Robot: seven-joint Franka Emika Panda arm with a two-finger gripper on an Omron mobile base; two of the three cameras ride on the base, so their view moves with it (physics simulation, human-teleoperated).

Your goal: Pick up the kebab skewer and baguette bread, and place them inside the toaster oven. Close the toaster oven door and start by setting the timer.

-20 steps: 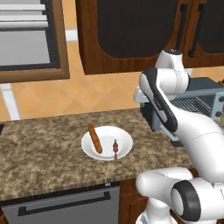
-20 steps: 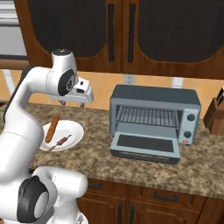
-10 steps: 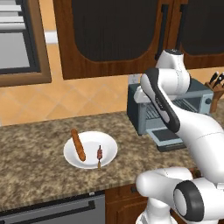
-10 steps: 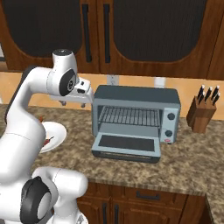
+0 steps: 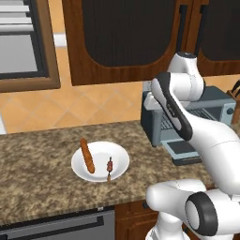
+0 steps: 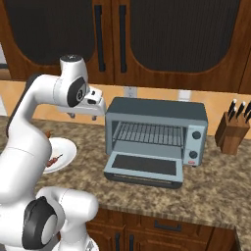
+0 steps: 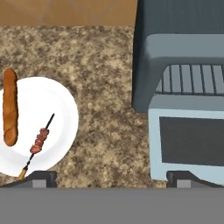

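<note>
Left base view: I see the baguette bread (image 5: 87,155) and kebab skewer (image 5: 109,167) side by side on a white plate (image 5: 121,158) on the bench (image 5: 37,178). Right base view: toaster oven (image 6: 156,128), its toaster oven door (image 6: 144,168) dropped open. Hand view: my fingers (image 7: 111,178) hang wide apart, empty, above the bench.

Home kitchen: granite counter (image 6: 215,186), dark wood cabinets (image 6: 162,34), knife block (image 6: 231,132), toaster oven (image 6: 157,139)

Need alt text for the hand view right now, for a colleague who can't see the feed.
Looking down on a speckled stone counter: a white plate at left carries the baguette bread and the kebab skewer, lying apart. At right, the toaster oven stands with the toaster oven door folded down, wire rack showing.
</note>
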